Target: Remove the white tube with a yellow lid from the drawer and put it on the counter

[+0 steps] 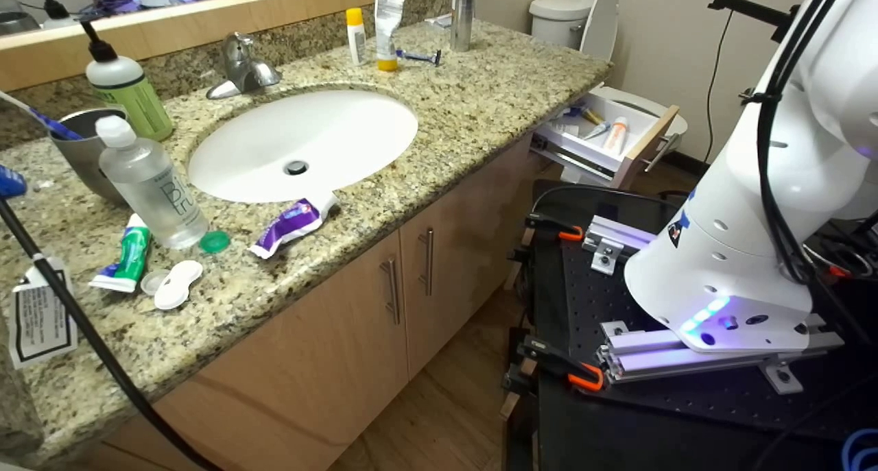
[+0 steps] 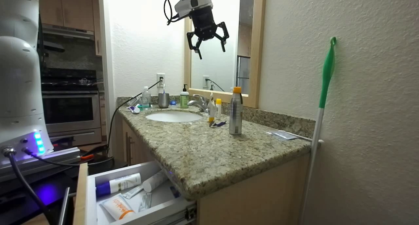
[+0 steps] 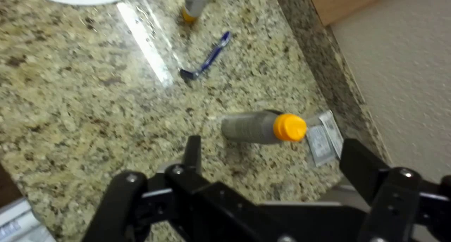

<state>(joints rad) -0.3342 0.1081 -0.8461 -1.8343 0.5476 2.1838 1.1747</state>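
Closely flanked by a yellow-capped white bottle (image 1: 357, 44) and a blue razor (image 1: 415, 56), the white tube with a yellow lid (image 1: 386, 32) stands cap-down on the granite bench (image 1: 507, 73), the drawer (image 2: 81, 195) pulled out. Only an exterior view catches the green-handled pole (image 2: 322, 102). Overhead, the claw (image 2: 212, 55) tilts downward, fingers (image 3: 193, 152) spread.

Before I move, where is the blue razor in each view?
In an exterior view: the blue razor, top centre.
In an exterior view: the razor, near the middle.
Wrist view: the razor, upper middle.
Shared landmark: silver can, right of the razor in each, also below in the wrist view.
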